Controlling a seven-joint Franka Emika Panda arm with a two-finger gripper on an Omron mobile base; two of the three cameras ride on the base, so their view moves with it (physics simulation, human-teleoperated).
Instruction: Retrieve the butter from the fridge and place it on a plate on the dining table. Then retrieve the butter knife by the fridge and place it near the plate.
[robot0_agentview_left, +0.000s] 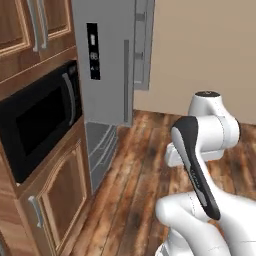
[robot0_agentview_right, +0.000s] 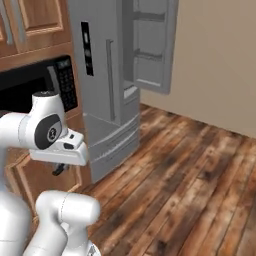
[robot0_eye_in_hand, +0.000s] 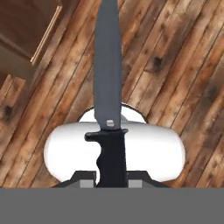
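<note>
Above wood floor (robot0_eye_in_hand: 175, 65), end effector (robot0_eye_in_hand: 111, 181) gripping butter knife (robot0_eye_in_hand: 108, 78); fridge (robot0_agentview_left: 107, 60), microwave (robot0_agentview_left: 35, 120) left

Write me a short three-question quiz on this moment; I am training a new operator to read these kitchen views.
1. True or false: the gripper is shut on the black handle of the dark grey-bladed butter knife.
2. The tall grey steel fridge has: A) both upper doors shut, B) its right upper door swung open, C) a lower drawer pulled out.
3. Fill in: the black microwave sits beside the fridge, set into brown ____ cabinets.

Key: 1 true; 2 B; 3 wooden.
</note>
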